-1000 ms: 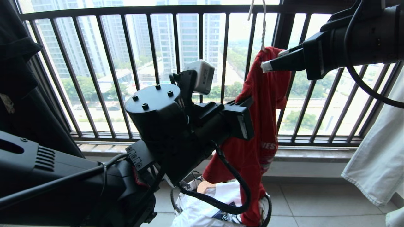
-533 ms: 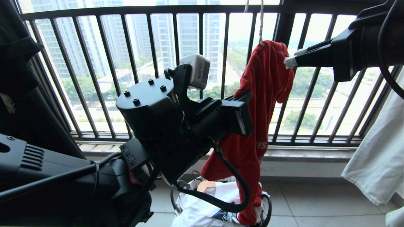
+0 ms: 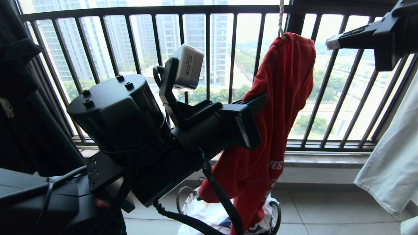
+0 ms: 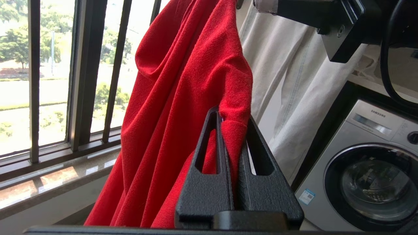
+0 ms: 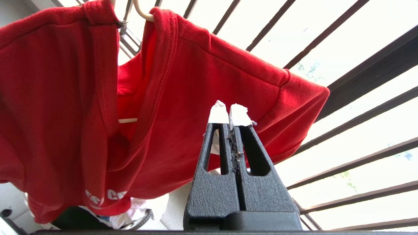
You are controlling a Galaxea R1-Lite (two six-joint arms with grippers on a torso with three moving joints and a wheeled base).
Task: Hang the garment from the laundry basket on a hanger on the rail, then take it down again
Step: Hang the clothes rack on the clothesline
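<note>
Red shirt, short-sleeved, is seen bunched and draped on the white wire hanger, in front of the dark window railing. Collar is gathered at the hanger neck; white lettering shows low on the hem, above the basket. A fold of the shirt's edge is clamped between the fingers of the left gripper. The right gripper, fingertips taped white, is held pressed together on nothing, just beside the shirt's shoulder.
</note>
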